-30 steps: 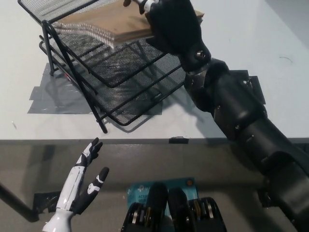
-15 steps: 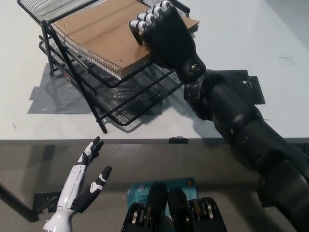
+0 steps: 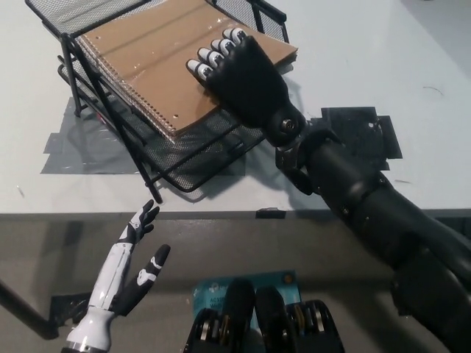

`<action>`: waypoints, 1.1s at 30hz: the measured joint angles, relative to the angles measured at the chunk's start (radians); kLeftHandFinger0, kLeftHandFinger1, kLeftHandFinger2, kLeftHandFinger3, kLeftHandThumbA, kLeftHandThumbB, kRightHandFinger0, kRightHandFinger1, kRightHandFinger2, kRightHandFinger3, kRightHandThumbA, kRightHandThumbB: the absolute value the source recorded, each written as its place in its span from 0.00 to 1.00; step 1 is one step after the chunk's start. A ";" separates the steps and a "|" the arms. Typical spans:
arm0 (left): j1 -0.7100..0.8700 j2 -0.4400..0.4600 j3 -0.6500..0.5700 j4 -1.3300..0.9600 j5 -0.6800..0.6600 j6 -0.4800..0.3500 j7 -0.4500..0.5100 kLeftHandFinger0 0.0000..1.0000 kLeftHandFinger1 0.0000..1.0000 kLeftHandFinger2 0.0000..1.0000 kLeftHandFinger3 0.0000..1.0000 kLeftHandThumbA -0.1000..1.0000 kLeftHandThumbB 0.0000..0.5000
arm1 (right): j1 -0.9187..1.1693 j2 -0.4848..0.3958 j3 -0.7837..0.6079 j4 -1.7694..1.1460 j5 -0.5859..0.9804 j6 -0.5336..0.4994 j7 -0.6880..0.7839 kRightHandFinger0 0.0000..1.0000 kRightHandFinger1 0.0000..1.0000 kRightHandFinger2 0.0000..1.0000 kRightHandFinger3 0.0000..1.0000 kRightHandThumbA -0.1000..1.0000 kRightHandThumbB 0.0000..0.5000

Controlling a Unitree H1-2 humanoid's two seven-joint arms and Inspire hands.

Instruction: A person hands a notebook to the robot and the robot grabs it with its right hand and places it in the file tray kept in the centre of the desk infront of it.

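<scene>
While our black right hand (image 3: 239, 84) is lying palm-down on the brown notebook (image 3: 158, 62), its fingers (image 3: 213, 59) are curling over the cover, and we cannot tell for sure from this steep angle whether they are gripping the notebook or only pressing on it. We are seeing the notebook at the middle tier of the black mesh file tray (image 3: 195, 169), tilted, with its spiral binding running along the lower left edge and its right corner sticking out past the tray's right side. We are also seeing the tray's top tier at the far left corner of the picture, and the bottom tier jutting toward the near edge of the white desk (image 3: 353, 66). Grey tape (image 3: 81, 151) is lying under the tray's left side on the desk, and a darker patch of tape (image 3: 364, 132) is showing just under our right forearm, toward the desk's near right part. We are resting our white left hand (image 3: 129, 265) below the near edge of the desk, at the lower left, with its fingers spread apart and holding nothing, well apart from the tray.
</scene>
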 measured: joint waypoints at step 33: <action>0.002 0.000 -0.015 0.000 -0.006 0.004 -0.001 0.96 0.97 0.96 1.00 0.83 0.43 | 0.120 0.064 -0.458 -0.278 0.207 0.111 0.002 0.00 0.00 0.00 0.35 0.65 0.00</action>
